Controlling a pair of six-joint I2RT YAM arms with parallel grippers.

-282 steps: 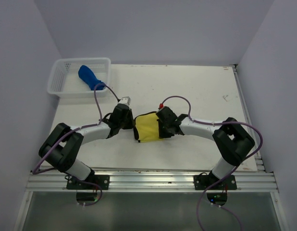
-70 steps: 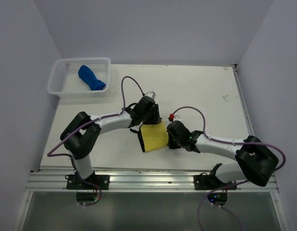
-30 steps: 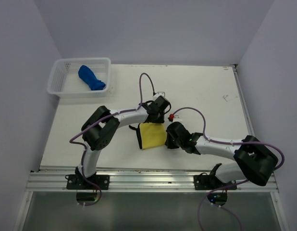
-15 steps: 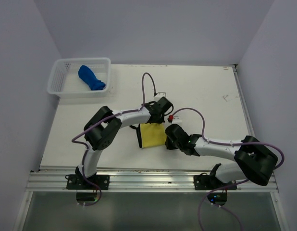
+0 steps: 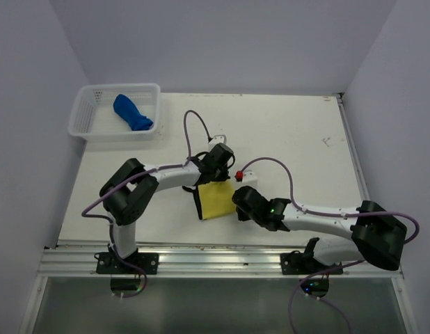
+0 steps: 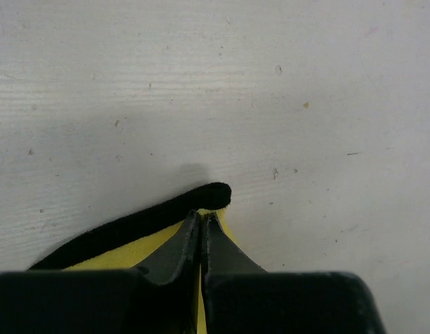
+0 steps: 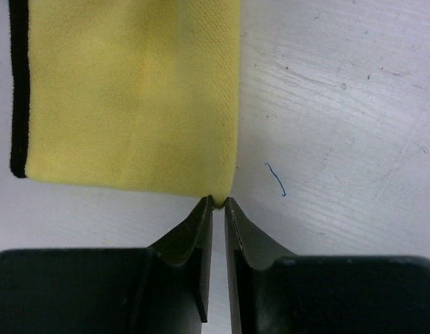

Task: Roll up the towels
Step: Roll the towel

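Note:
A folded yellow towel [image 5: 215, 200] with a black hem lies on the white table between my arms. My left gripper [image 5: 219, 167] is at its far edge and is shut on the towel's corner [image 6: 216, 221] beside the black hem [image 6: 131, 223]. My right gripper [image 5: 241, 203] is at its near right corner, slightly open at the tip of the yellow towel [image 7: 131, 97]. A rolled blue towel [image 5: 132, 112] lies in the white basket [image 5: 81, 111] at the far left.
The table's right edge has a rail [image 5: 354, 153]. The metal frame [image 5: 215, 263] runs along the near edge by the arm bases. Purple cables loop over both arms.
The left gripper has drawn back left along the towel's far edge. The right gripper has slid left and nearer. The towel has shifted a little nearer and looks narrower.

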